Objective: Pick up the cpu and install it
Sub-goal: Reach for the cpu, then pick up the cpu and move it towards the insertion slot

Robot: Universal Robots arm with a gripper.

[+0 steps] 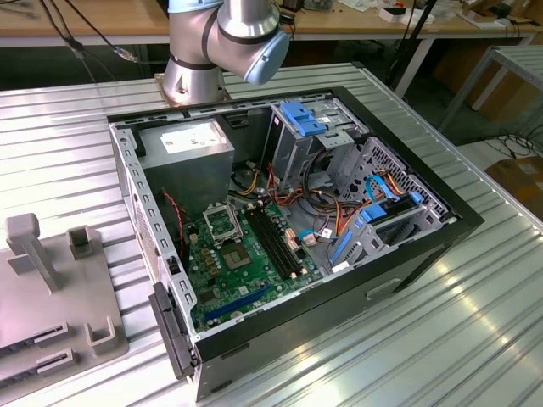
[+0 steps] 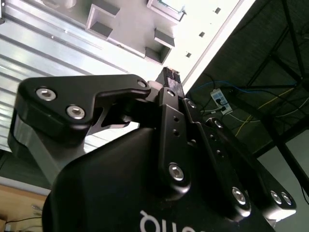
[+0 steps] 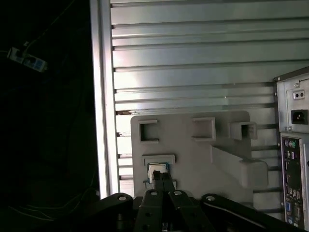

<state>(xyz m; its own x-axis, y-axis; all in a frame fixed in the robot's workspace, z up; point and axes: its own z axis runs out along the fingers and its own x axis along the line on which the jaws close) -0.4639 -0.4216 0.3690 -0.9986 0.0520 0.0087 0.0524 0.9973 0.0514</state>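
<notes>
Hand above the cpu, its fingers together and gripping nothing.
In the first wrist view the cpu lies beyond the fingertips in a recess of the grey fixture on the ribbed worktop. In the exterior view that fixture sits at 8 o'clock from the open computer case.

The arm rises out of frame, its gripper with fingers seemingly pressed together.

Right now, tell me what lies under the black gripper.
The small silver-grey square cpu, in a recess of the flat grey holder plate; the gripper hides part of it.
</notes>
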